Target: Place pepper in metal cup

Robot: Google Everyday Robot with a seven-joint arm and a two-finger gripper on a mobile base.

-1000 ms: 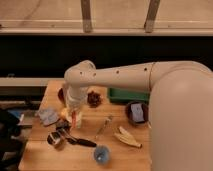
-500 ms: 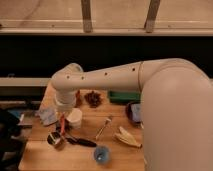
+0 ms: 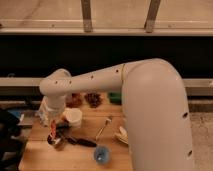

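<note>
My gripper (image 3: 53,123) hangs below the white wrist at the left of the wooden table (image 3: 75,159). It is shut on the pepper (image 3: 53,127), a slim orange-red sliver that points downward. Directly under it, near the table's left front, stands the metal cup (image 3: 54,141), small with a dark inside. The pepper's tip is just above the cup's rim or at it; I cannot tell whether they touch. The wrist hides most of the fingers.
A white round cup (image 3: 74,116) stands just right of the gripper. A dark long object (image 3: 81,142) lies beside the metal cup. A blue cup (image 3: 101,154), a utensil (image 3: 104,127), a banana (image 3: 121,134), two brown bowls (image 3: 93,98) and a green item (image 3: 115,97) lie further right and back.
The arm has swung left and toward the table's front, carrying the pepper from beside the white cup down to over the metal cup.
</note>
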